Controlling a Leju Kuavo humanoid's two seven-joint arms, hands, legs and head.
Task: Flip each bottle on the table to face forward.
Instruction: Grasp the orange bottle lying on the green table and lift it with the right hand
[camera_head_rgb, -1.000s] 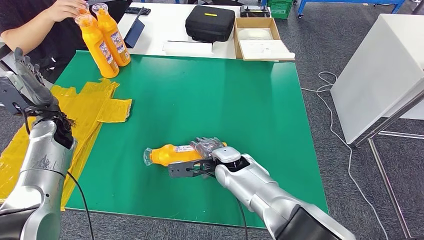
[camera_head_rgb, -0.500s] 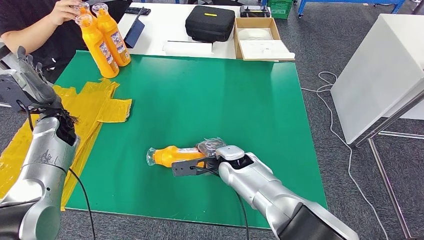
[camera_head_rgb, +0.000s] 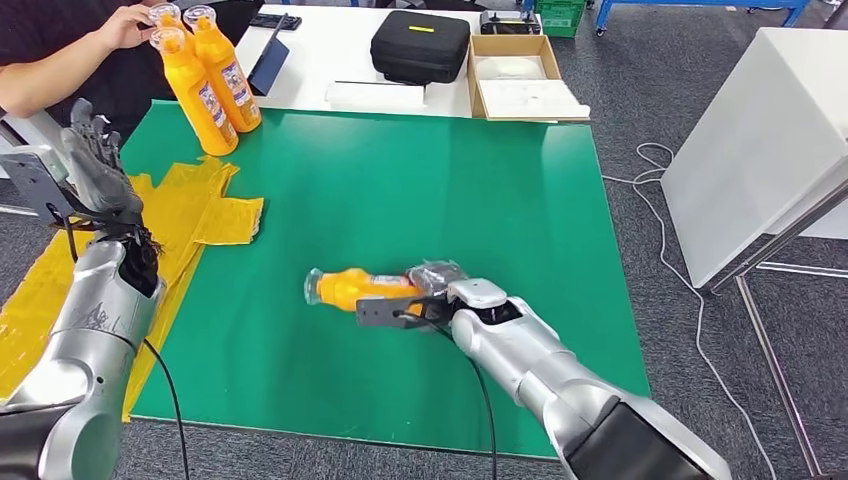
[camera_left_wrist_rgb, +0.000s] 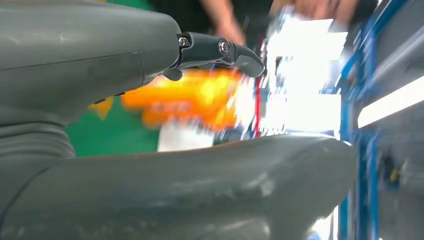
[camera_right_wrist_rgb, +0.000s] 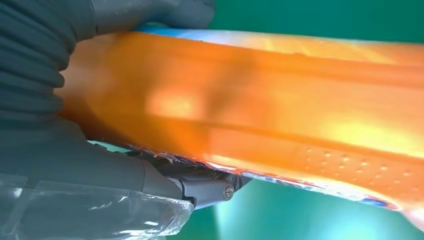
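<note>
Bottle (camera_head_rgb: 358, 287) lies on its side on the green bench (camera_head_rgb: 400, 180), clamped in our right hand (camera_head_rgb: 432, 296), cap pointing away from it. We see our left hand (camera_head_rgb: 95, 165) raised, fingers apart, holding nothing.

I see the right arm reaching forward and inward from the lower right, forearm low over the worktop (camera_head_rgb: 520, 190). The right robot hand (camera_head_rgb: 425, 298) grips the lying orange bottle (camera_head_rgb: 355, 288), thumb on one side and fingers wrapped round the other. The left arm stands bent at the left edge, forearm upright. The left robot hand (camera_head_rgb: 95, 160) is raised, fingers extended and apart, holding nothing.
</note>
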